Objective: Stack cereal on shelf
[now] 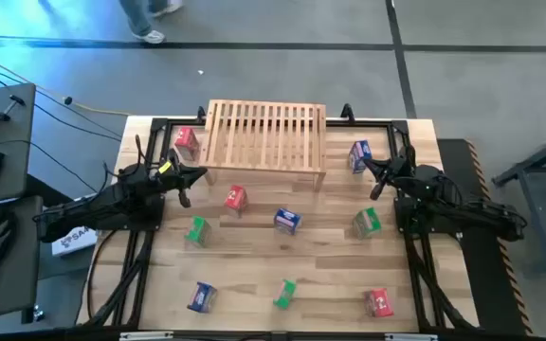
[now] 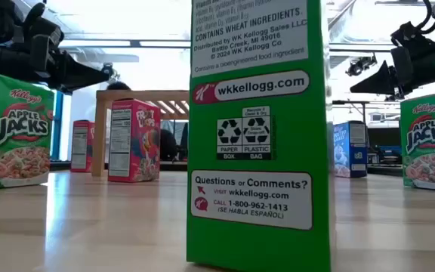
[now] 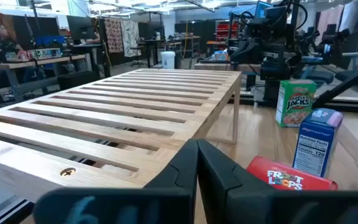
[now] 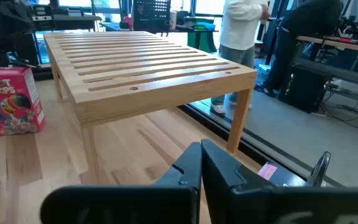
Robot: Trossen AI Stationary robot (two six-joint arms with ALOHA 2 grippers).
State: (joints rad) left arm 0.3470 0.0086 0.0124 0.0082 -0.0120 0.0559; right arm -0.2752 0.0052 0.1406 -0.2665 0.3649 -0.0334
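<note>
A workshop with desks and a person standing stretches beyond my plank table (image 1: 254,284). At the table's far edge stands the shelf (image 1: 265,135), a wide slatted wooden rack, its top bare. The cereal is nine little boxes scattered over the planks: red (image 1: 236,198), blue (image 1: 286,221) and green (image 1: 197,231) among them, glossy printed card, all upright. I judge them light, stiff yet crushable and a bit slick; I would pinch across the narrow sides. My left gripper (image 1: 186,178) and right gripper (image 1: 379,176) hang beside the shelf's ends, both pinched together, holding nothing.
</note>
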